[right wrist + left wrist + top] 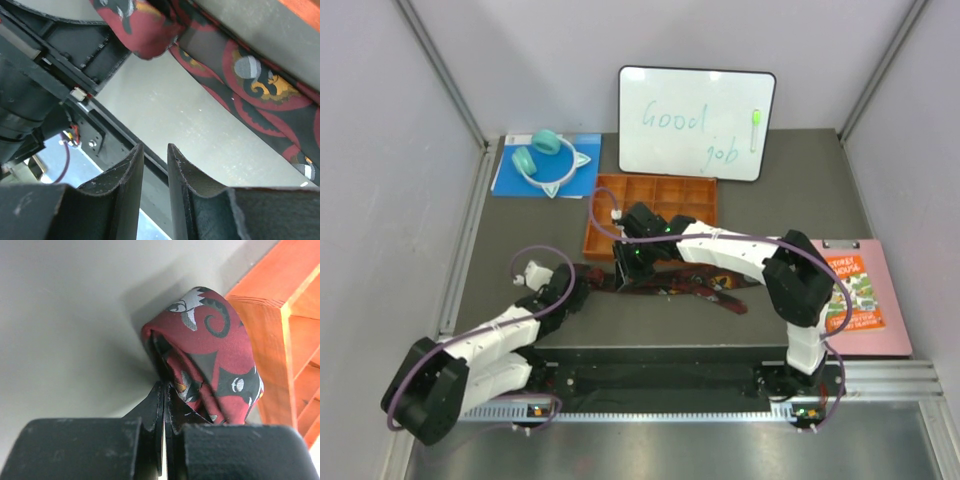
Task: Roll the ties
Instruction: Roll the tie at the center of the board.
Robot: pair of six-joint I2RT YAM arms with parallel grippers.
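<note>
A dark maroon-red tie with a black pattern (700, 283) lies stretched across the table in front of the orange tray (605, 215). My left gripper (582, 288) is at its left end. In the left wrist view its jaws (165, 385) are shut, pinching the folded end of the tie (210, 355), which bulges up beside the tray's wall (265, 330). My right gripper (632, 265) hovers over the tie just right of that end. In the right wrist view it (155, 146) is narrowly open and empty, with the tie (250, 75) beyond its fingertips.
A whiteboard (695, 120) leans at the back. Teal headphones (548, 158) lie on a blue sheet (515, 180) at back left. A pink clipboard with a booklet (860, 290) lies at right. Grey walls close in on both sides.
</note>
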